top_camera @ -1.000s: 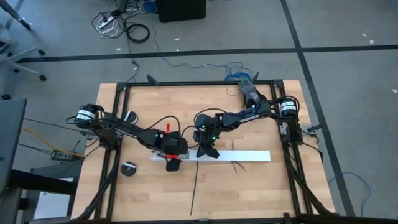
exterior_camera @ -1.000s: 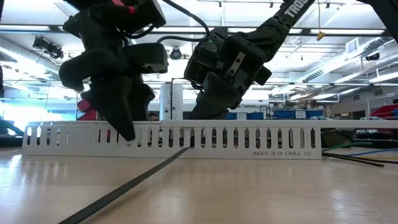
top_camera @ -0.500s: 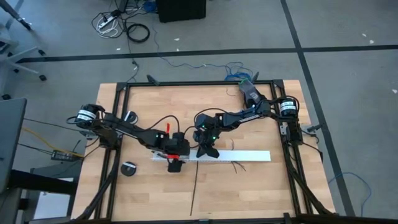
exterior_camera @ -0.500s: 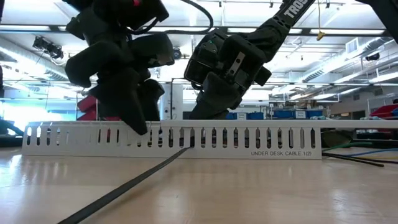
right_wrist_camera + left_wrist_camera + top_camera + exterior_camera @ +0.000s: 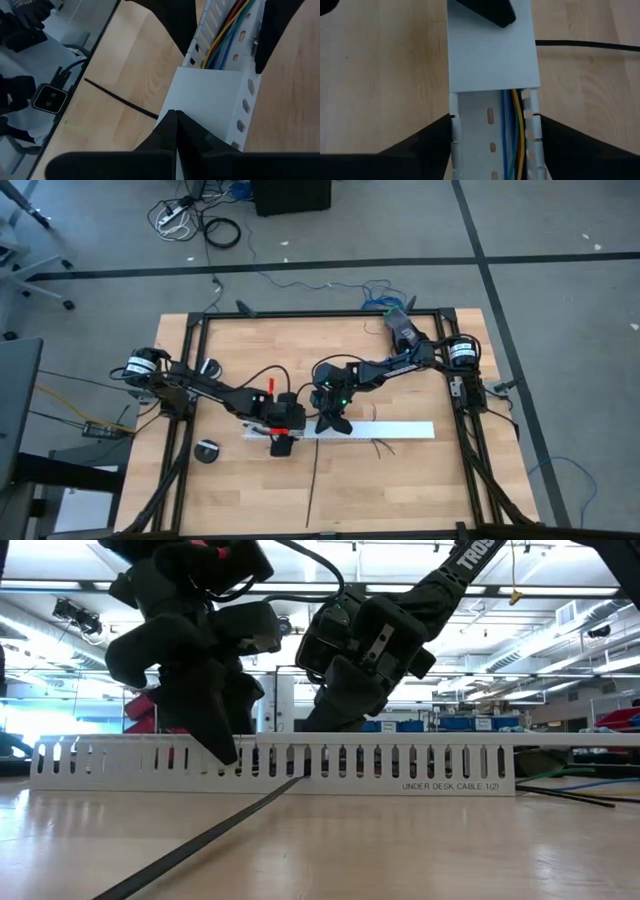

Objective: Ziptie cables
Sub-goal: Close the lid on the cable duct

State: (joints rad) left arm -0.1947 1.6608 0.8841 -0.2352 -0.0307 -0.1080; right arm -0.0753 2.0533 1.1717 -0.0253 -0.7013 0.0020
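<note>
We observed a grey floor (image 5: 560,240) crossed by dark seams, loose cords (image 5: 195,222) lying beyond the wooden surface (image 5: 400,490), and bright ceiling lights (image 5: 560,645) over distant workbenches (image 5: 450,724).

Two arms; one white slotted channel (image 5: 390,430); one black ziptie (image 5: 312,480); one bundle of cables (image 5: 514,135)

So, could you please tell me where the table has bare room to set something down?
Bare wood lies behind the white channel toward the far frame, and in the front right corner. It is crowded where both claws, left and right, meet the channel and the ziptie.
</note>
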